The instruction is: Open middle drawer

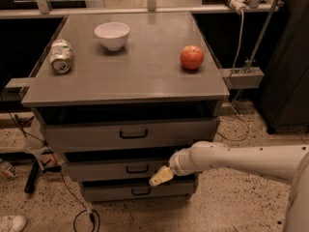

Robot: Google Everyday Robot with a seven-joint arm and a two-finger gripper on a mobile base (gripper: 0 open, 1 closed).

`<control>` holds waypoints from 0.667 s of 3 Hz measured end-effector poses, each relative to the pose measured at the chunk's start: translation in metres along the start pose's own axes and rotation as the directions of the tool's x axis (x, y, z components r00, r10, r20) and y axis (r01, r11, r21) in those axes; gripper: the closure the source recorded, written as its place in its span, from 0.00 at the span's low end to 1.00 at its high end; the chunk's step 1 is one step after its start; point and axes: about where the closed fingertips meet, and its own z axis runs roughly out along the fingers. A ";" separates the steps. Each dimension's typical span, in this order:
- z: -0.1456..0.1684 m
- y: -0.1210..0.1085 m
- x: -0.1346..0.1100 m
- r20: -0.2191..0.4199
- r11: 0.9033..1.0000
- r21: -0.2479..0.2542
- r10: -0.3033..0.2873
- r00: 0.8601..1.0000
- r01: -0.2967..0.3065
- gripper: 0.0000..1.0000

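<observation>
Counting off now: one grey desk [140, 79], and on it three things. One white bowl [112, 35] at eleven o'clock, one crushed can [61, 56] at nine o'clock, one red apple [191, 57] at two o'clock.

Below, three grey drawers: top drawer [87, 137], middle drawer [96, 170], bottom drawer [111, 192]. Three black handles [133, 134], one apiece.

One white arm [241, 161] in from four o'clock, with one pincer [161, 176] at its tip, in front of the middle drawer, at four o'clock from that drawer's handle.

One white shoe [12, 223] on the floor at seven o'clock.
</observation>
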 end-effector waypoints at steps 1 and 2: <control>0.012 -0.004 -0.003 -0.005 1.000 -0.014 -0.006 1.000 0.006 0.00; 0.022 -0.007 -0.006 -0.015 1.000 -0.027 -0.015 1.000 0.014 0.00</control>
